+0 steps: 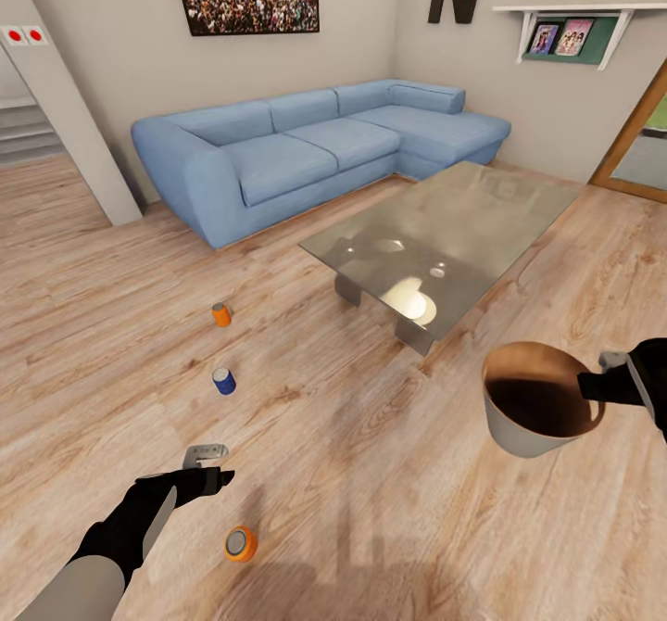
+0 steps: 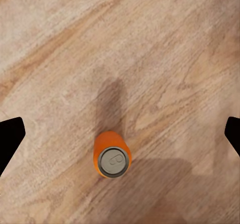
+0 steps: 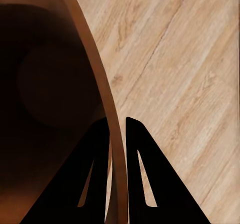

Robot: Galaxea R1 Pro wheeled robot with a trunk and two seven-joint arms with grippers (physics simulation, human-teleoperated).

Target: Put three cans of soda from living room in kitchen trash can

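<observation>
left gripper (image 1: 215,469) wide open above the nearest orange can (image 2: 113,155) standing on the floor (image 1: 371,473), right gripper (image 3: 116,129) pinching the trash can (image 1: 533,399) rim, off-centre descent could topple the can.

The left fingers (image 2: 10,141) are showing in the left wrist view as dark tips, the frame's edges cutting them off. The right arm (image 1: 653,375) is running off the head view's edge. The bin's (image 3: 107,108) dark inside is showing no detail.
</observation>
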